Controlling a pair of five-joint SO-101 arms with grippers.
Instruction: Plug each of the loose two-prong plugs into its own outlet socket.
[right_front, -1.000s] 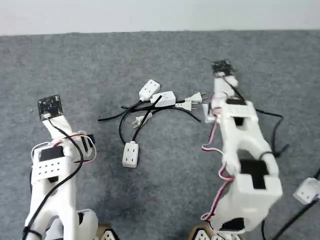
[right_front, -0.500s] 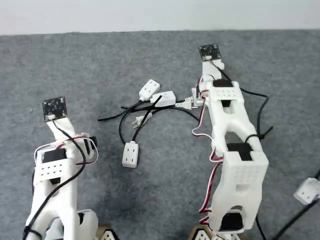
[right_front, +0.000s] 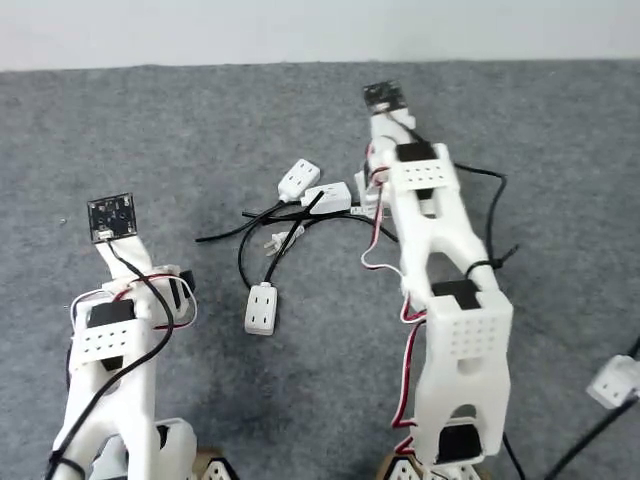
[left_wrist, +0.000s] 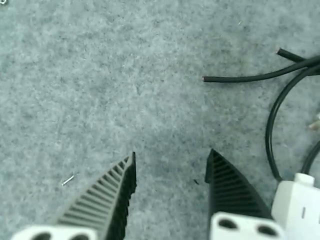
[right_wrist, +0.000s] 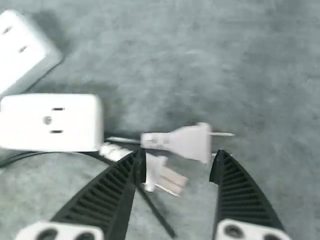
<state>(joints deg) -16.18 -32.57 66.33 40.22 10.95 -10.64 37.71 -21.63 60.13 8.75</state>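
Note:
In the right wrist view my right gripper (right_wrist: 180, 159) is open just above a white two-prong plug (right_wrist: 184, 140) lying flat, one finger on each side of it. A second small plug (right_wrist: 163, 181) lies close under the fingers. Two white sockets (right_wrist: 51, 123) (right_wrist: 22, 43) sit beyond them. From above, the right arm (right_front: 440, 230) stretches over the tangle of black cords (right_front: 262, 216), beside the sockets (right_front: 328, 196) (right_front: 298, 178). A third socket (right_front: 261, 307) lies nearer, and another loose plug (right_front: 283, 238) is among the cords. My left gripper (left_wrist: 170, 162) is open over bare carpet, with that socket (left_wrist: 299, 205) beside it.
Grey carpet (right_front: 180, 130) covers the table up to a pale wall at the back. Another white socket (right_front: 613, 381) on a black cord lies at the right edge. Loose black cord ends (left_wrist: 240, 77) lie ahead of the left gripper. The left arm (right_front: 110, 345) stands at the near left.
The right arm has swung left and stretched farther out, ending over the plug beside the sockets. The left arm has barely shifted.

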